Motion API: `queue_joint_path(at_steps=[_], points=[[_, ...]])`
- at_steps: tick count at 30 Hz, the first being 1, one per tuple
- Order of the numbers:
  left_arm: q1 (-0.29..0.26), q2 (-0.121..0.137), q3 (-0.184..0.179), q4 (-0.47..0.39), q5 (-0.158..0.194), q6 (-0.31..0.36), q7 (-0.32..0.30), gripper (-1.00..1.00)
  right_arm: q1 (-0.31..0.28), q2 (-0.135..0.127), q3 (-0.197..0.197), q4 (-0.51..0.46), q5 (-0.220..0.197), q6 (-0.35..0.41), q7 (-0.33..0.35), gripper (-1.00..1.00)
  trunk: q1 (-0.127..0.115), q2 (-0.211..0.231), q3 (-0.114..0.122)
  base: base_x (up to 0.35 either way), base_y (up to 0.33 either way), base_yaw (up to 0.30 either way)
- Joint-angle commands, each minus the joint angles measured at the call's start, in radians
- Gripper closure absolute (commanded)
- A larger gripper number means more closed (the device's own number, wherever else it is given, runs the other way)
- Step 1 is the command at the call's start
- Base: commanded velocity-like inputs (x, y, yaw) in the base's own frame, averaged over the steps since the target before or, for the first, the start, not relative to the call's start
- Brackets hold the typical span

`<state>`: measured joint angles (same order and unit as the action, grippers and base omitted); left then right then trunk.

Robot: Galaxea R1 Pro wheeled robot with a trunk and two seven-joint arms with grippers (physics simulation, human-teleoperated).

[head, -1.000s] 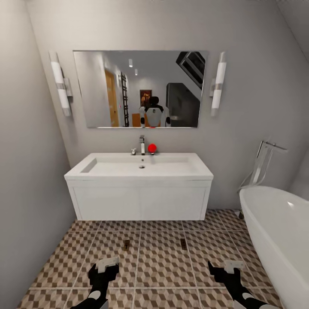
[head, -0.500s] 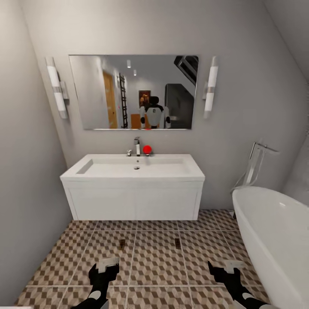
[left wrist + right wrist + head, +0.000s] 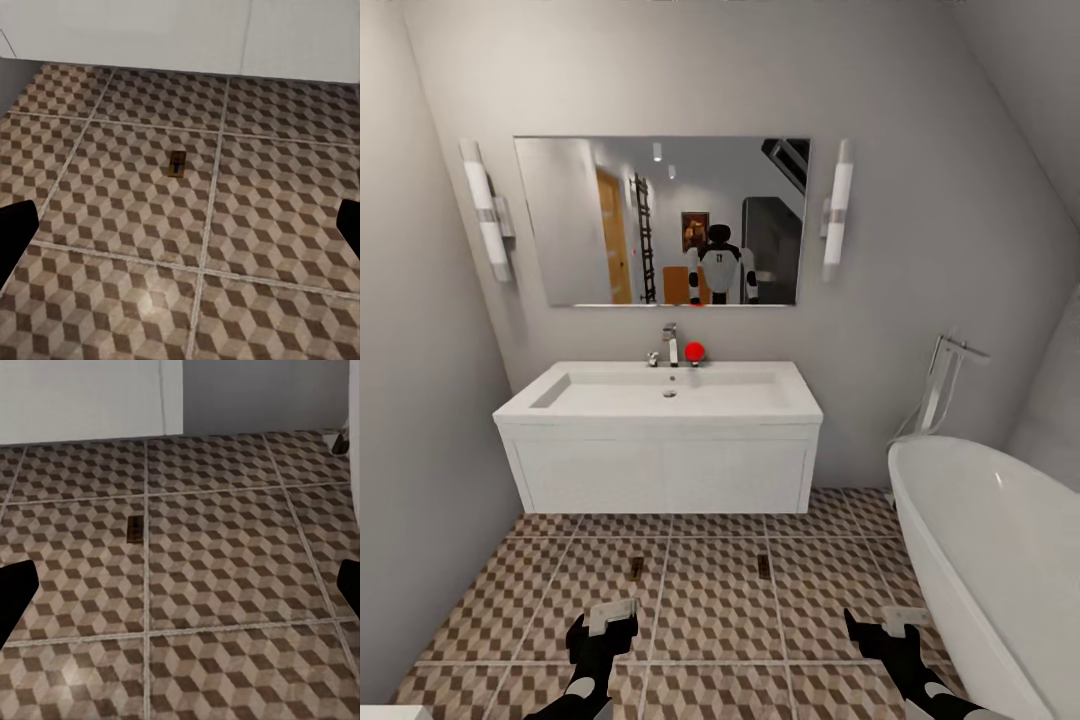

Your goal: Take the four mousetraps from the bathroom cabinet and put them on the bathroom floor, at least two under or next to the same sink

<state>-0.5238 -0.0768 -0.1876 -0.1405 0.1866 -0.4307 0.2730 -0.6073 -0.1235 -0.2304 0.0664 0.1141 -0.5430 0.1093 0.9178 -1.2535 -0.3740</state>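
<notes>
Patterned bathroom floor point(image 3: 710, 620) is seen below the white sink point(image 3: 660, 400). 2 mousetraps point(image 3: 635, 569) point(image 3: 763, 565) are laid flat on the tiles, ahead of the left tool point(image 3: 603, 622) and right tool point(image 3: 880, 628), both held open and empty.

The two mousetraps on the floor point(image 3: 710, 610) before the sink point(image 3: 660, 400), one point(image 3: 635, 569) to the left and one point(image 3: 762, 564) to the right, are too small in the head view to make out their metal parts. The bathtub point(image 3: 980, 540) is cut off by the right and bottom edges. Both arms run out of the bottom edge. In the wrist views each gripper's fingers point(image 3: 15, 232) point(image 3: 15, 596) are cropped at the side edges. The small red object point(image 3: 694, 351) beside the tap point(image 3: 671, 345) cannot be identified.
</notes>
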Motion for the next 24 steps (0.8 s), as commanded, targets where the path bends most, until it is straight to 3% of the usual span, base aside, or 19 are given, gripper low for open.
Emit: queue_joint_path(at_steps=[1,11,24], points=[[-0.001,0.000,-0.009,0.001,0.008,-0.003,0.005,-1.00,-0.002,-0.001,-0.009,0.004,0.010,-0.006,0.001,-1.00,-0.004,0.006,0.002,-0.003,-0.008,0.000],[-0.001,0.000,-0.009,0.001,0.008,-0.003,0.005,-1.00,-0.002,-0.001,-0.009,0.004,0.010,-0.006,0.001,-1.00,-0.042,0.076,0.034,-0.001,-0.002,-0.024],[-0.001,0.000,-0.009,0.001,0.008,-0.003,0.006,-1.00,-0.002,-0.001,-0.009,0.004,0.009,-0.006,0.001,-1.00,-0.092,0.167,0.080,0.000,0.000,-0.246]])
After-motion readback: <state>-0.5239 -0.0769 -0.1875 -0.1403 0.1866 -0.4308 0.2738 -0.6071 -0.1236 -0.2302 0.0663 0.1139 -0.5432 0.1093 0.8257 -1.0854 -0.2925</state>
